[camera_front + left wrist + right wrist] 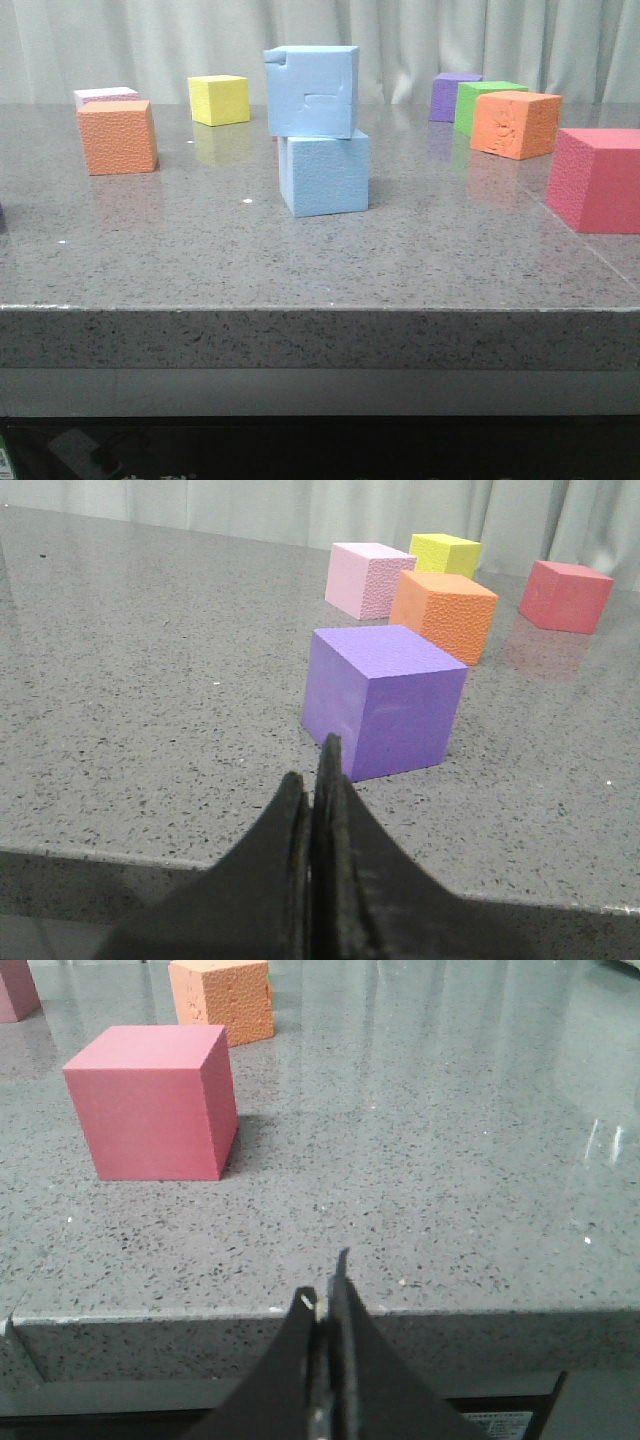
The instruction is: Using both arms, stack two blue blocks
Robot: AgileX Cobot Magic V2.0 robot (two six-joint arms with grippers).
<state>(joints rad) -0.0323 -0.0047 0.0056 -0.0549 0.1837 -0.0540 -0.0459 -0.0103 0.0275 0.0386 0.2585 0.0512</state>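
In the front view the light-blue block with a notched corner and a dented face (312, 90) sits on top of the plain light-blue block (325, 173) near the middle of the grey table (300, 270). The top block is shifted a little to the left of the lower one. Neither gripper shows in the front view. My left gripper (316, 780) is shut and empty, at the table's near edge in front of a purple cube (385, 697). My right gripper (325, 1285) is shut and empty, over the table's near edge. The blue blocks are out of both wrist views.
In the front view an orange cube (118, 136), a pink cube (104, 96) and a yellow cube (219, 99) stand at the back left. A purple cube (452, 96), a green cube (482, 100), an orange cube (515, 124) and a red cube (598, 180) stand at the right.
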